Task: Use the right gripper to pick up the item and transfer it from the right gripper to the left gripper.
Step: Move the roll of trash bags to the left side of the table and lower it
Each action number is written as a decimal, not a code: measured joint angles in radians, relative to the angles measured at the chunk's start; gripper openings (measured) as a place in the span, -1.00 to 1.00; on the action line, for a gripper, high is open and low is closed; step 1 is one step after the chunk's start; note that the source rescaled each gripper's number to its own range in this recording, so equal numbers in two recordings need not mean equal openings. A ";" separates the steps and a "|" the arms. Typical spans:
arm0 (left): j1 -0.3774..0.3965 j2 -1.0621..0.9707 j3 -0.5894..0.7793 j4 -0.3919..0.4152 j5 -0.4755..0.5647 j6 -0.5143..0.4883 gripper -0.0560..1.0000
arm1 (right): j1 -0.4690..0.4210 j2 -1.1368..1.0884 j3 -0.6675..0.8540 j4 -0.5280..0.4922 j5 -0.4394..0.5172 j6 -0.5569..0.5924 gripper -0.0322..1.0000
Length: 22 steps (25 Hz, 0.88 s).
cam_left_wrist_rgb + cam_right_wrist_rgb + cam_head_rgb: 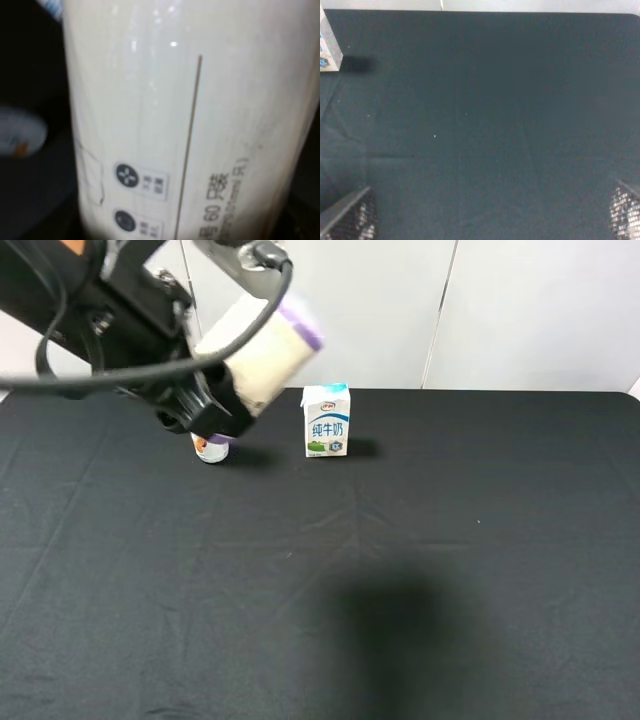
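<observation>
The item (pixel 262 355), a stubby cream-white packaged roll of bags with lilac ends, hangs tilted in the air at the upper left of the exterior high view. My left gripper (pixel 228 392) is shut on it. The item's printed wall (pixel 190 125) fills the left wrist view and hides the fingers there. My right gripper (pixel 487 214) is open and empty above the bare black table (pixel 480 100); only its fingertips (pixel 350 217) show at the frame's lower corners. The exterior high view shows no right arm, only a shadow on the cloth near the front.
A small white-and-blue milk carton (pixel 326 421) stands upright near the table's back edge; its corner (pixel 327 47) shows in the right wrist view. A small bottle (pixel 210 447) stands on the table (pixel 450 570) under the left arm, left of the carton.
</observation>
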 joint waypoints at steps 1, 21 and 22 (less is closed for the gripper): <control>0.000 0.000 -0.004 0.042 0.040 -0.057 -0.88 | 0.000 0.000 0.000 0.000 0.000 0.000 0.99; 0.315 0.000 0.146 0.005 0.139 -0.163 -0.88 | 0.000 0.000 0.000 0.000 0.000 0.000 0.99; 0.342 -0.001 0.177 -0.009 0.126 -0.157 -0.88 | 0.000 0.000 0.000 0.000 0.000 0.000 0.99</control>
